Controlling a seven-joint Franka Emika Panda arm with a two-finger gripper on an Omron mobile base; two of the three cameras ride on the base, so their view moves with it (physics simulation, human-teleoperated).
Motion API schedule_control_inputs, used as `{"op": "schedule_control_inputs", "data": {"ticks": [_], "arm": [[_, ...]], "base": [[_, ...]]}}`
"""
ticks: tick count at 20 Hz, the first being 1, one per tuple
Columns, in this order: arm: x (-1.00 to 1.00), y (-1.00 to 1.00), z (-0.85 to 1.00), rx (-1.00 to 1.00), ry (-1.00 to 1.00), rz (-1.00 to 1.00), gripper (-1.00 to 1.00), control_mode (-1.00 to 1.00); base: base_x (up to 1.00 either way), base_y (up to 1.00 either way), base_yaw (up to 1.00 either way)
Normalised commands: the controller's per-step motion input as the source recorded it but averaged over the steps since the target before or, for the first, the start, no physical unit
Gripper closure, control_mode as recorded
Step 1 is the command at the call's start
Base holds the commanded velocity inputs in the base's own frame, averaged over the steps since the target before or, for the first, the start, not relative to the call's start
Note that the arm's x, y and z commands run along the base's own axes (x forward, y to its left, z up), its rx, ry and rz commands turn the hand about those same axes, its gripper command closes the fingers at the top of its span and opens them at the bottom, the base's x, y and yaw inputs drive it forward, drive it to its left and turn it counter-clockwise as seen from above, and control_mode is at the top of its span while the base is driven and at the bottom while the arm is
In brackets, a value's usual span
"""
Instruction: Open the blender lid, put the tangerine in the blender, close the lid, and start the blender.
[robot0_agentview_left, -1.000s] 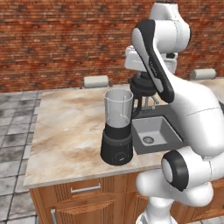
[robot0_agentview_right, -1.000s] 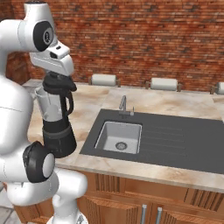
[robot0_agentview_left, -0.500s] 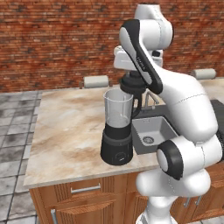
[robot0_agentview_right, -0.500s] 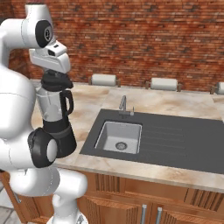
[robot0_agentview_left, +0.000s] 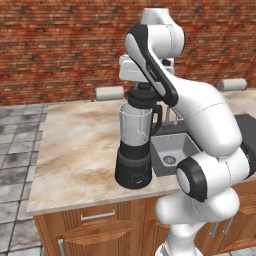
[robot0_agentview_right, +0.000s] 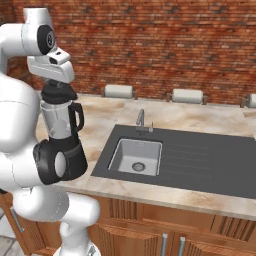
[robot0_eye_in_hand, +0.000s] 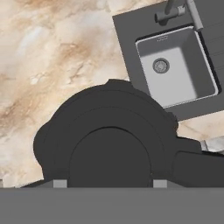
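The gripper (robot0_agentview_left: 142, 93) points straight down with its jaws drawn in on the blender lid (robot0_agentview_left: 143, 98), the round black cap held level just above the rim of the clear jar. The blender (robot0_agentview_right: 62, 137) stands upright on the marble counter (robot0_agentview_left: 75, 150), just beside the dark sink (robot0_agentview_right: 136, 156), its black handle turned toward the basin and the faucet (robot0_agentview_right: 141, 120). From the hand camera the lid (robot0_eye_in_hand: 109, 153) lies directly below, with the basin (robot0_eye_in_hand: 175, 70) beyond it.
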Motion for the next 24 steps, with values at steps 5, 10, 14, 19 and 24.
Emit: {"op": "schedule_control_inputs", "data": {"ticks": [5,10,14,19,24], "arm": [[0.02,0.12,-0.07,-0.03,0.00,0.01,1.00,-1.00],[0.00,0.06,-0.14,-0.04,0.00,0.00,1.00,-1.00],[0.07,0.04,-0.14,-0.04,0.00,0.00,1.00,-1.00],[0.10,0.14,-0.11,-0.03,0.00,0.00,1.00,-1.00],[0.20,0.24,0.00,-0.02,0.00,0.00,1.00,-1.00]], "base": [[0.00,0.00,0.00],[0.00,0.00,0.00],[0.00,0.00,0.00],[0.00,0.00,0.00],[0.00,0.00,0.00]]}}
